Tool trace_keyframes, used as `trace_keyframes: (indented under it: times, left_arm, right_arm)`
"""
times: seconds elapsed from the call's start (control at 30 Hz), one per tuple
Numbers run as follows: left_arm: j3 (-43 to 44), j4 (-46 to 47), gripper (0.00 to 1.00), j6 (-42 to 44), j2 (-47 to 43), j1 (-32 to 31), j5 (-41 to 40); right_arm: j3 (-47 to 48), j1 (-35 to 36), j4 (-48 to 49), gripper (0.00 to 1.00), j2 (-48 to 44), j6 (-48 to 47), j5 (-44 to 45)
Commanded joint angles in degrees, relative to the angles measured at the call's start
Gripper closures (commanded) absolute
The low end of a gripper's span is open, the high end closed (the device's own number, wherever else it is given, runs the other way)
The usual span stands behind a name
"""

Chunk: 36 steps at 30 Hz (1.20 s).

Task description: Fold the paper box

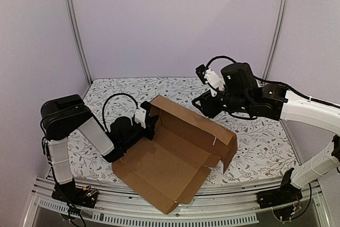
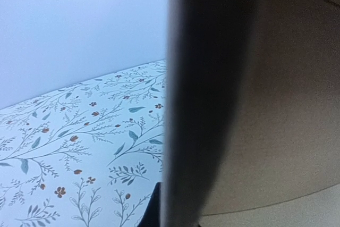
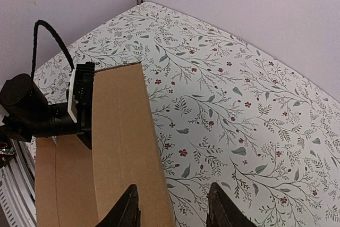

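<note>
The paper box point(image 1: 170, 158) is a brown cardboard sheet lying half open in the middle of the table, its back wall raised and a side flap hanging at the right end. My left gripper point(image 1: 148, 120) is shut on the left end of that raised wall. In the left wrist view the wall point(image 2: 287, 104) runs edge-on through the middle and hides most of the fingers. My right gripper point(image 3: 173, 187) is open, hovering above the back wall's point(image 3: 119, 131) outer edge with nothing between its fingers; from above it point(image 1: 203, 104) sits behind the box.
A floral cloth point(image 1: 265, 142) covers the table. Metal frame posts point(image 1: 74, 25) stand at the back corners and a rail point(image 1: 223, 206) runs along the near edge. The box's front corner point(image 1: 171, 208) overhangs that rail.
</note>
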Motion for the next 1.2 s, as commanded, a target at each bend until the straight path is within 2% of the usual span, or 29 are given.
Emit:
trace_keyframes:
  times: [0.0, 0.13, 0.23, 0.37, 0.43, 0.6, 0.8, 1.17]
  left_arm:
    - [-1.1, 3.6, 1.0, -0.9, -2.8, -1.8, -9.5]
    - [-1.8, -0.3, 1.0, -1.4, -5.4, -3.4, -16.2]
    - [-1.5, -5.5, 1.0, -3.2, -7.6, -4.9, -20.7]
    - [1.0, -19.4, 1.0, -8.1, -11.0, -6.0, -23.7]
    - [0.8, -21.5, 1.0, -9.4, -11.6, -6.8, -26.2]
    - [1.5, -27.5, 1.0, -12.3, -11.7, -9.6, -34.4]
    - [1.7, -29.1, 1.0, -15.3, -10.0, -13.6, -41.6]
    - [3.2, -32.8, 1.0, -17.2, -8.1, -17.0, -45.8]
  right_arm:
    - [-1.7, 0.1, -7.7, 0.57, -5.1, -1.0, 6.2]
    - [-2.0, 0.1, -12.0, 0.61, -8.3, -1.6, 9.6]
    - [-2.2, -0.2, -14.9, 0.73, -9.7, -1.7, 10.9]
    - [-3.4, -1.5, -16.8, 0.92, -10.8, -1.4, 11.3]
    - [-4.2, -2.5, -17.1, 1.0, -11.2, -1.3, 11.6]
    - [-5.3, -4.4, -16.8, 1.0, -10.8, -2.6, 11.9]
    - [-6.0, -7.0, -15.4, 1.0, -8.8, -3.0, 9.2]
    - [-9.7, -8.6, -13.5, 1.0, -7.6, -1.6, 6.1]
